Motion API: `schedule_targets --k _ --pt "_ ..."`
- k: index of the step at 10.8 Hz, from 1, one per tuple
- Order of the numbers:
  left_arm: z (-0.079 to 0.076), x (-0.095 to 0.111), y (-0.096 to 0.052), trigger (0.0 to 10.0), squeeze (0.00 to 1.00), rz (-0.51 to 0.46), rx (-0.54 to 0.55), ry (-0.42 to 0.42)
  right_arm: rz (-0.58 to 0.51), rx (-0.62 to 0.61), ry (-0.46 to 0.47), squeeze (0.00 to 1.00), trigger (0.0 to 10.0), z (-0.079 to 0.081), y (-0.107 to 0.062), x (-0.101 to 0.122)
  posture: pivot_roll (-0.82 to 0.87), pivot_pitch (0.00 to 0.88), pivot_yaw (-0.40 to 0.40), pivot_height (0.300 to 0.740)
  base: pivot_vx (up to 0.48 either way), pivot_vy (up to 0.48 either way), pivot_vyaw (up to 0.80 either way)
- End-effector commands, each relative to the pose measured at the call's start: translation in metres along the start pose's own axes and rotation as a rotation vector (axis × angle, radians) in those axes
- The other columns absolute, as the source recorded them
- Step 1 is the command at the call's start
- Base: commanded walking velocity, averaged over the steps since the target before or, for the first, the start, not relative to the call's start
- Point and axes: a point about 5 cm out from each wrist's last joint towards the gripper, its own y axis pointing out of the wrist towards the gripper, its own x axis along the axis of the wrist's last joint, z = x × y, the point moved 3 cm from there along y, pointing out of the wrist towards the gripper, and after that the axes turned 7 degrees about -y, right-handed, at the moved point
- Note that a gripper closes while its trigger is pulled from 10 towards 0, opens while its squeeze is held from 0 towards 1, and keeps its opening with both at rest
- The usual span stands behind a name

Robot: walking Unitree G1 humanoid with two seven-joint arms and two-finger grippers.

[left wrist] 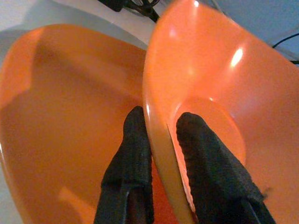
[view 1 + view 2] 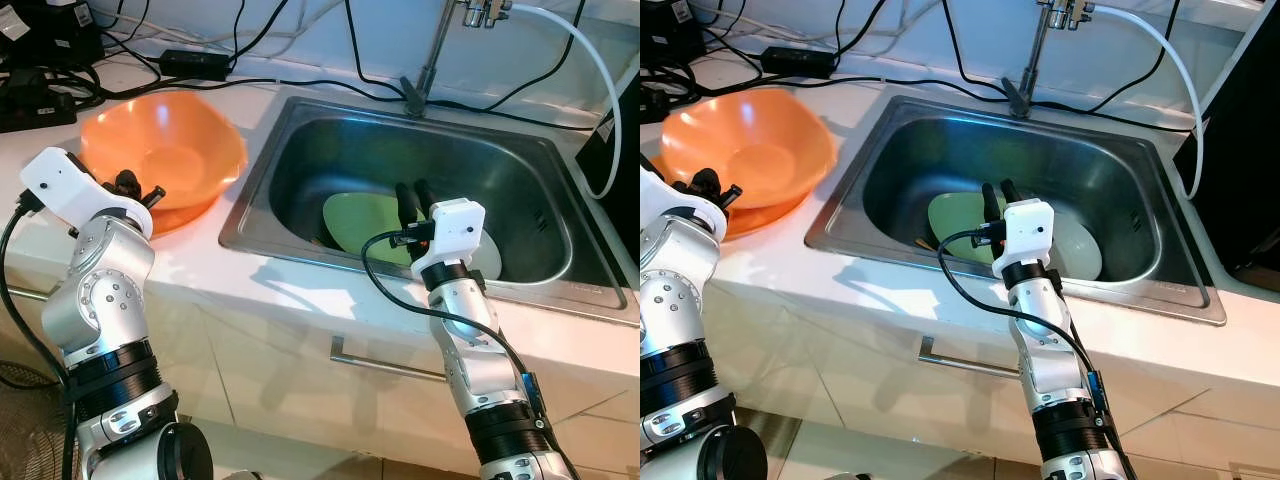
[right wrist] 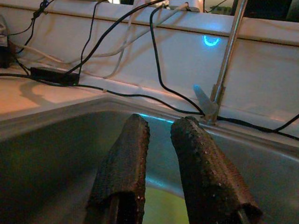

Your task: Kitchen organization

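An orange bowl [image 2: 165,150] sits tilted on the white counter left of the sink, resting in a second orange bowl [image 2: 190,215] beneath it. My left gripper [image 2: 135,188] is shut on the upper bowl's near rim; in the left wrist view the rim [image 1: 159,93] runs between the two black fingers. My right gripper [image 2: 414,190] hangs inside the steel sink [image 2: 250,235], shut with nothing between its fingers, just above a light green plate [image 2: 360,225]. A white plate [image 2: 490,258] lies beside the green one, partly hidden by my right wrist.
A faucet [image 2: 430,60] rises behind the sink, with a white hose [image 2: 600,80] curving down at the right. Black cables and a power adapter [image 2: 195,63] lie along the back of the counter. A drawer handle [image 2: 385,365] is below the counter edge.
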Motion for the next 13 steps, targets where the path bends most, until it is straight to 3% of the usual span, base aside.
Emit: schedule_targets --k 1,5,7,9,11,12,13 --pt "-0.003 -0.004 -0.002 0.0 0.0 0.014 0.001 0.004 0.014 -0.024 -0.004 0.0 10.0 -0.006 0.001 -0.002 0.15 0.084 -0.063 0.74 0.0 0.0 0.0" --pt "-0.002 -0.004 -0.001 0.0 0.0 0.016 0.009 0.002 0.019 -0.027 -0.002 0.0 10.0 -0.006 0.002 -0.003 0.15 0.086 -0.061 0.74 0.0 0.0 0.0" --pt "-0.008 0.002 -0.002 0.0 0.0 -0.032 -0.033 -0.051 0.018 -0.029 -0.002 0.0 10.0 -0.006 0.002 -0.003 0.15 0.083 -0.06 0.74 0.0 0.0 0.0" --pt "-0.032 0.023 -0.01 0.0 0.0 -0.166 -0.187 -0.156 0.013 -0.03 -0.004 0.0 10.0 -0.008 0.003 -0.002 0.15 0.079 -0.064 0.74 0.0 0.0 0.0" --pt "-0.054 0.028 -0.017 0.0 0.0 -0.206 -0.372 -0.175 0.008 -0.025 -0.015 0.0 10.0 -0.009 0.007 0.0 0.14 0.071 -0.064 0.74 0.0 0.0 0.0" --pt "-0.072 0.025 -0.03 8.4 0.0 -0.221 -0.478 -0.166 0.001 -0.028 -0.016 0.0 10.0 -0.011 0.01 0.002 0.15 0.065 -0.065 0.74 0.0 0.0 0.0" --pt "-0.082 0.021 -0.036 10.0 0.0 -0.219 -0.535 -0.162 -0.001 -0.032 -0.009 0.0 10.0 -0.012 0.012 0.003 0.15 0.063 -0.065 0.74 0.0 0.0 0.0"
